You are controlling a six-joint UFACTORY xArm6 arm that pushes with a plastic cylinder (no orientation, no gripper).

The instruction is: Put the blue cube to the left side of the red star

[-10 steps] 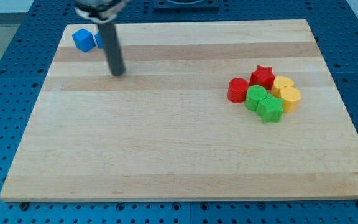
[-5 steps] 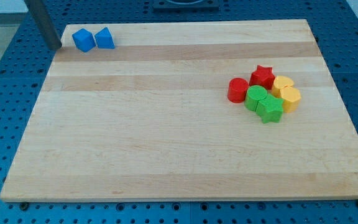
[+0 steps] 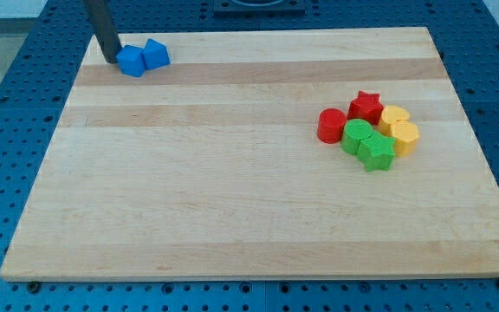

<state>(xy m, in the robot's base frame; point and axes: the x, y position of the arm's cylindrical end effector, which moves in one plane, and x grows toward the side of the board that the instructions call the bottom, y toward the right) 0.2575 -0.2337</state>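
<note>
The blue cube (image 3: 131, 61) sits near the board's top left corner, touching a second blue block (image 3: 155, 54) on its right. My tip (image 3: 111, 60) stands right against the cube's left side. The red star (image 3: 366, 106) lies far off at the view's right, at the top of a cluster of blocks.
Around the red star are a red cylinder (image 3: 330, 125), two green blocks (image 3: 357, 134) (image 3: 376, 152) and two yellow blocks (image 3: 394, 115) (image 3: 405, 136). The wooden board (image 3: 232, 199) lies on a blue perforated table.
My tip went from the cubes' right, off the board's left edge, then back against the blue cube. Both blue blocks have shifted a little to the right.
</note>
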